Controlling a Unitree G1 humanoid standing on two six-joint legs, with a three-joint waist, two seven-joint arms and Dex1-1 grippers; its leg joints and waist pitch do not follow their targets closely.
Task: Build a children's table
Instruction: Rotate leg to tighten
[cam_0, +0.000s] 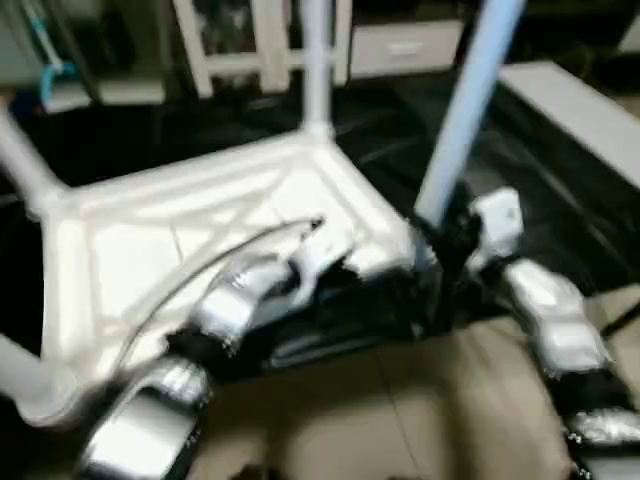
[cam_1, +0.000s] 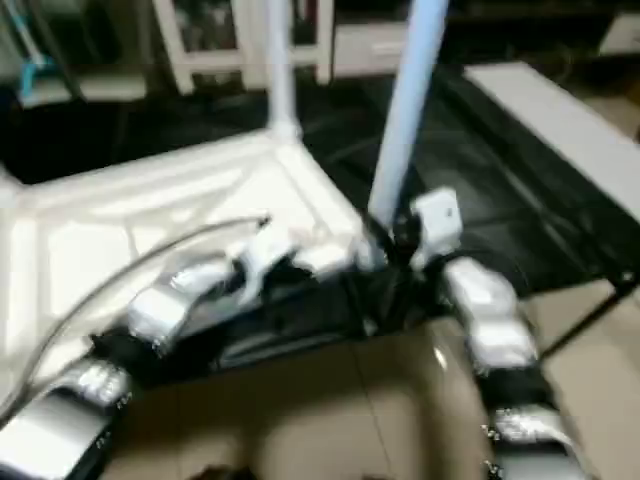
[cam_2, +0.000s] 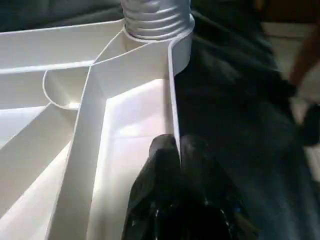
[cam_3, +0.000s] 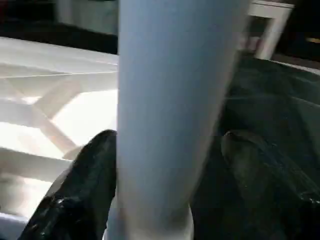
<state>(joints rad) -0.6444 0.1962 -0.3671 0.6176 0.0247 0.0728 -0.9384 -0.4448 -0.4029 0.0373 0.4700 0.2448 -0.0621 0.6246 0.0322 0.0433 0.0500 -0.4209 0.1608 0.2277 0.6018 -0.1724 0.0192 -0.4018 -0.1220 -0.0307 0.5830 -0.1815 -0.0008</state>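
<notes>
R gripper straddles the near-corner leg low down, just above its socket; the fingers stand apart, one each side of the tube, w/ a visible gap on at least one side, so it's open around the leg, not clamped. Looks like a regrasp between screwing turns. To do it well: keep the jaws centred on the tube, close square on it low near the socket, turn w/o tipping the leg so the thread doesn't cross, & let go only once it stands on its own. L gripper is closed, pinching the thin rim wall of the table top on the same near edge, steadying it; it should keep that hold so the top doesn't spin w/ the leg. Outward from the hands: the top lies upside down, X-ribs up, on a dark surface, right in front of both grippers. A far-corner leg stands upright in its socket, more legs angle off at pic left. A white cabinet sits behind, well apart from the work.
</notes>
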